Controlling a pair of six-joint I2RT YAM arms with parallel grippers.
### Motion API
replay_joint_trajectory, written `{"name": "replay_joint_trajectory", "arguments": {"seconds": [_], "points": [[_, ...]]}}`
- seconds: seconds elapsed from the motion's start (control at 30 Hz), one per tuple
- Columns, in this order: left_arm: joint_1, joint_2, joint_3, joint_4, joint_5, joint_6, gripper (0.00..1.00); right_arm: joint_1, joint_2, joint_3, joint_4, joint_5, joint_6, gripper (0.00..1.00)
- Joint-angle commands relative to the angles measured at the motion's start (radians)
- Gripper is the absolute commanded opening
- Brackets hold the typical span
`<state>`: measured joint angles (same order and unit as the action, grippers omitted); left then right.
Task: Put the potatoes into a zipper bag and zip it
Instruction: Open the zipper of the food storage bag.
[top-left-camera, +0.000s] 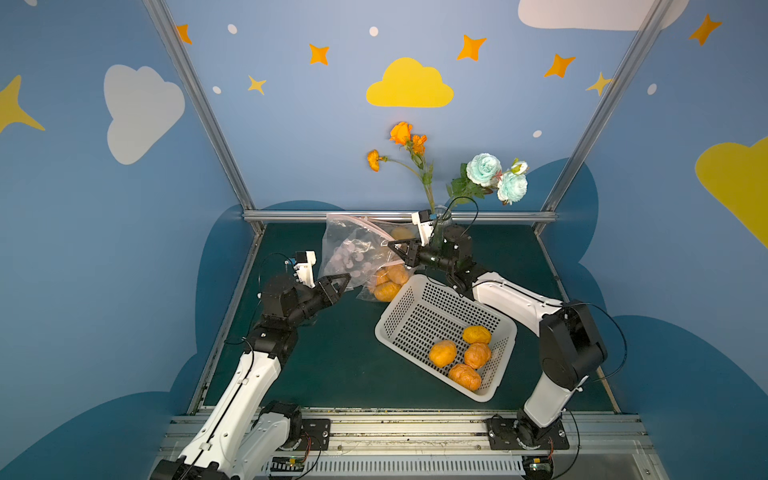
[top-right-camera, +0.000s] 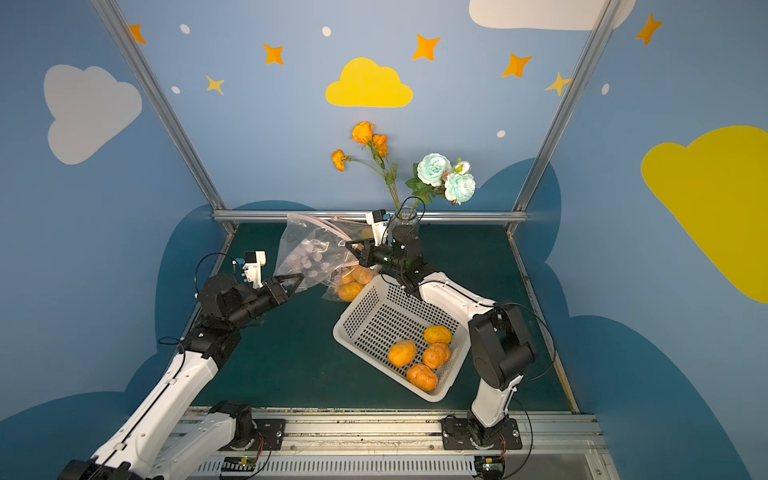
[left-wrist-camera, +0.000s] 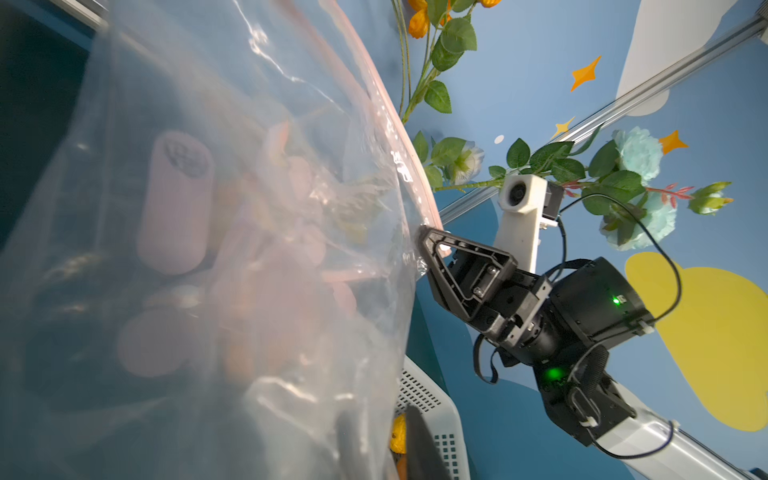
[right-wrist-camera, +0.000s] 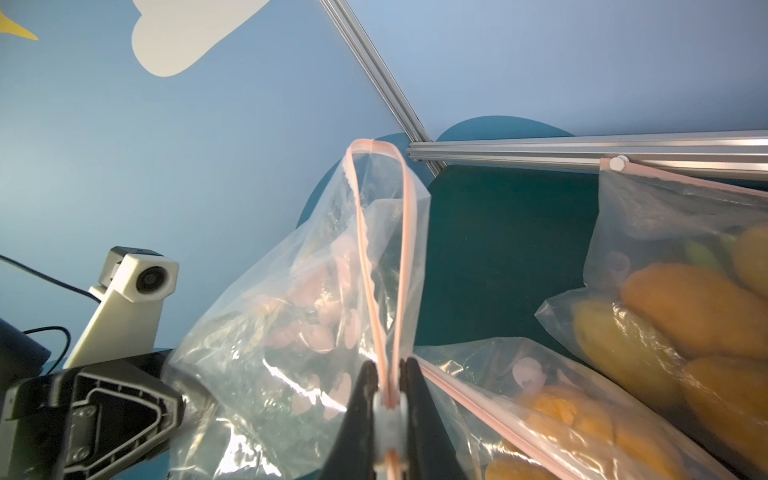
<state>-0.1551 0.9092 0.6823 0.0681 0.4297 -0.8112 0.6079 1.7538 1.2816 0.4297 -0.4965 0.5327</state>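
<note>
Zipper bag (right-wrist-camera: 291, 311) pink print (right-wrist-camera: 318, 334) blurred, unreadable; right gripper (right-wrist-camera: 389, 365) clamps rim.

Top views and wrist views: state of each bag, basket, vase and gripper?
held bag: lifted, zip open, no potato seen inside
slider: pinched in the jaws
right gripper: shut on slider
left gripper: open, at held bag's wall
near filled bag: lying down, potatoes inside, zip looks closed
far filled bag: holds potatoes, zip looks closed
basket: upright, four potatoes inside
vase: upright, holding flowers
</note>
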Motion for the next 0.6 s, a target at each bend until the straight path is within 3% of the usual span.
{"name": "replay_joint_trajectory", "arguments": {"seconds": [0.0,0.1,0.27,0.57], "points": [[0.0,0.003,0.031,-0.096,-0.133,0.027,0.59,-0.003,-0.009,0.032,-0.017,0.031,-0.068,0.0],[0.009,-0.016,0.057,-0.243,-0.297,0.038,0.66,0.012,-0.017,0.057,-0.088,0.06,-0.177,0.0],[0.078,-0.064,0.127,-0.557,-0.513,-0.012,0.66,0.085,-0.037,0.11,-0.247,0.092,-0.379,0.0],[0.267,-0.1,0.128,-0.698,-0.375,-0.062,0.67,0.321,-0.086,0.084,-0.329,0.319,-0.66,0.0]]}}
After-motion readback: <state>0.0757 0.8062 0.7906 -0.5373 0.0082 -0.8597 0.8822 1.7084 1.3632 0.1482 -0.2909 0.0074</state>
